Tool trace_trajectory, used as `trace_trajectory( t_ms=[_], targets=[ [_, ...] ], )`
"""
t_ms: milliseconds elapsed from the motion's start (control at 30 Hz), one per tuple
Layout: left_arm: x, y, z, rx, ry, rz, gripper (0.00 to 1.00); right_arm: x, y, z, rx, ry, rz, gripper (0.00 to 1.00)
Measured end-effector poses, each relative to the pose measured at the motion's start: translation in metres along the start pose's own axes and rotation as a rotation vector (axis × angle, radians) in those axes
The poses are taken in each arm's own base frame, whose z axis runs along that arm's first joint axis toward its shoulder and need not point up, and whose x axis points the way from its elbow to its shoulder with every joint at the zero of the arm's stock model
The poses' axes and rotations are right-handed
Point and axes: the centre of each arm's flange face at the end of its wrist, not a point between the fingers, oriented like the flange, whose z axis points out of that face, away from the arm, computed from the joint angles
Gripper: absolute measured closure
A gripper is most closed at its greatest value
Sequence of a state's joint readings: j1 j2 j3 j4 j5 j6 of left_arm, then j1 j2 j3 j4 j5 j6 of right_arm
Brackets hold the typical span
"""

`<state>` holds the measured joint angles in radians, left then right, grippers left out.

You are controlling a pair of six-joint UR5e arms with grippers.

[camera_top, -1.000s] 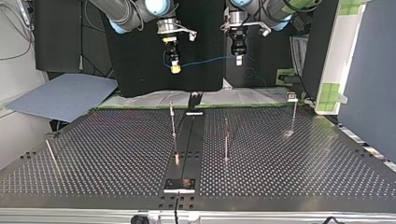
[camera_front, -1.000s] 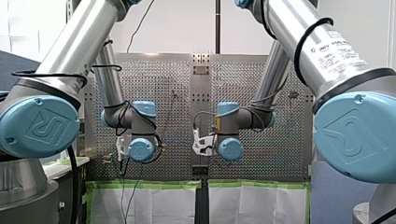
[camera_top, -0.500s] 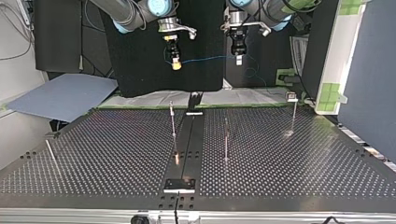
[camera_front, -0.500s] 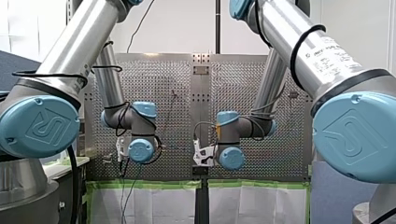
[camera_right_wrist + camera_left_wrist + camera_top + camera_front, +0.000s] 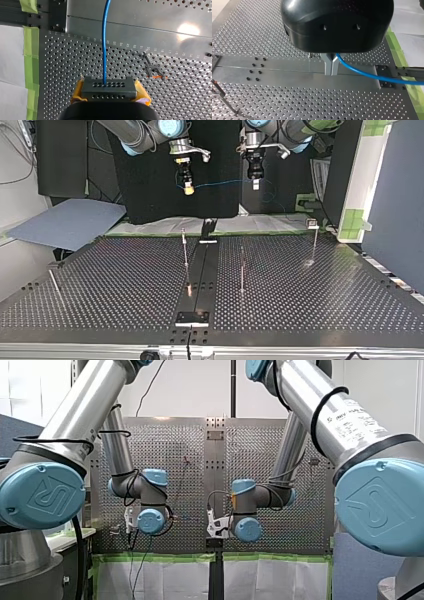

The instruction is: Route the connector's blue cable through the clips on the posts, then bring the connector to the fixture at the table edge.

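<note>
- The right claw (image 5: 110,93) pinches the connector (image 5: 109,86) between its yellow pads (image 5: 78,92), one pad on each short side. In this way the blue cable (image 5: 104,47) leaves freely from the face that points away from the claw.
- The left claw (image 5: 331,68) has its metal fingers (image 5: 327,65) pressed together on the blue cable, some way along from the connector. This second grip is probably there to keep the span between the two claws nearly straight.
- In the top view both claws hang high above the table (image 5: 125,285). The cable runs between them with only a small sag, and the rest of it falls down beyond the left claw.
- The posts (image 5: 185,247) stand on the table below, well apart from the cable. No clip holds the cable yet, so the routing seems not to have started.
- Judgement: the tight span must come down onto a clip, and a slack cable could miss it.
</note>
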<state>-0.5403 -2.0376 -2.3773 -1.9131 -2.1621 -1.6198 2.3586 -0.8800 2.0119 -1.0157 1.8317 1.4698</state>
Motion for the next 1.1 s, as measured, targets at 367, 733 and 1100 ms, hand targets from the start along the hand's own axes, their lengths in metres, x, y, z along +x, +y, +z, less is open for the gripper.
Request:
trace_trajectory(
  t_ms=[367,733,1100],
  targets=[
    [-0.002,-0.013,0.001,0.014,0.003,-0.002,1.00,0.022,0.006,0.011,-0.032,0.021,0.041,1.00],
    [-0.054,-0.038,0.030,0.003,-0.069,-0.059,1.00,0.065,0.009,0.011,0.006,0.033,0.132,1.00],
    [-0.114,-0.045,0.055,-0.072,-0.139,-0.074,1.00,0.136,0.026,0.032,-0.008,0.104,0.238,1.00]
  ],
)
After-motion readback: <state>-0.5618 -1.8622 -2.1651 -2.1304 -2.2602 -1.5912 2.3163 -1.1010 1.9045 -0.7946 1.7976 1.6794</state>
